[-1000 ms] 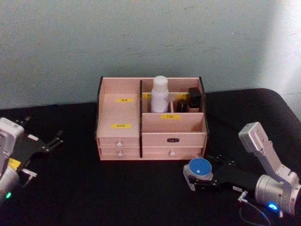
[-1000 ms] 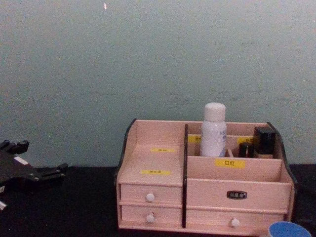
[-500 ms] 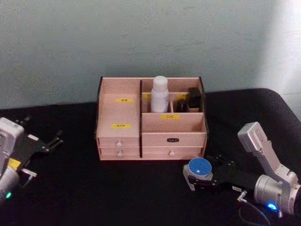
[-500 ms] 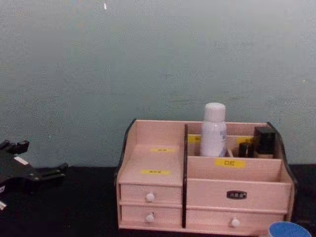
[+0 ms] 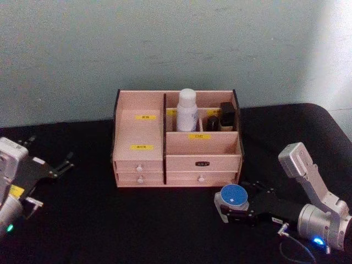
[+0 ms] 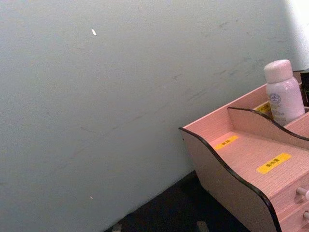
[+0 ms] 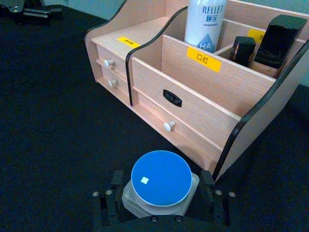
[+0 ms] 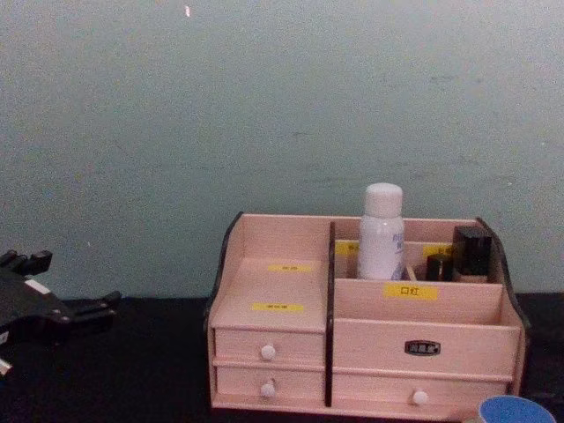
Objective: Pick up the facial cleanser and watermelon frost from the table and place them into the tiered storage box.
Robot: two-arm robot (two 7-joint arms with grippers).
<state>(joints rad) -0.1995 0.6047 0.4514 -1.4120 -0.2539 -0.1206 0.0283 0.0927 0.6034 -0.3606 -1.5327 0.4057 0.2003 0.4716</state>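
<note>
Jar (image 5: pixel 234 196) hasn't budged in the last second: right gripper (image 7: pixel 161 191) still open around it, low over the table (image 5: pixel 165 220), just in front of the organiser (image 5: pixel 203 146). White bottle (image 5: pixel 187 110) already stands in a back compartment. Left gripper (image 5: pixel 59 164) parked far left, fingers spread. Gripping looks next.

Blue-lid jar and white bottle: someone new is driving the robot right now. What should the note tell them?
Right end effector: open around the watermelon frost, low at the table, in front of the right half of the tiered storage box.
Left end effector: open, parked at the table's left side.
Done: facial cleanser stands upright in the box's back compartment.
Left: lift the jar into the box and let go.
</note>
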